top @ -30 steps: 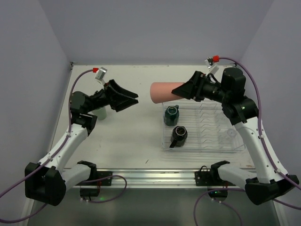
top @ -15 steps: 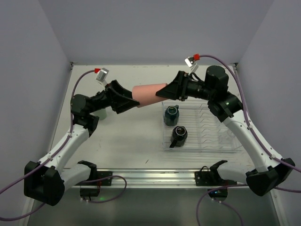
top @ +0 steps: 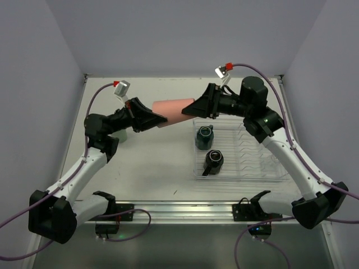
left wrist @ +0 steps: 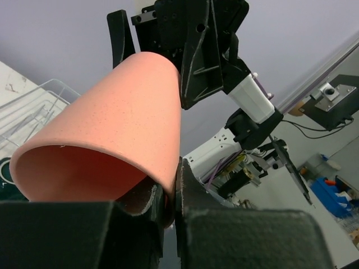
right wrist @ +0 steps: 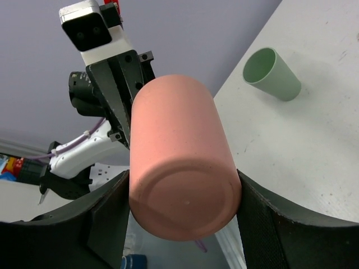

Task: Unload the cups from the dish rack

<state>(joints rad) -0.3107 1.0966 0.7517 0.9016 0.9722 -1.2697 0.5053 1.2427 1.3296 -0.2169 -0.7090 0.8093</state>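
Handover step: the right claw (top: 192, 109), half open, clasps the base of the pink cup (top: 173, 110), and the left claw (top: 159, 119) is pinched nearly shut on its rim. Next, I think, the right one should release.

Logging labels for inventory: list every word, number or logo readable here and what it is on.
None readable.
The pink tumbler, pale green tumbler, dark teal mug, black mug and dish rack show no print.
Background clutter in the left wrist view is too blurred to read.

No readable text, label or number (in any view).
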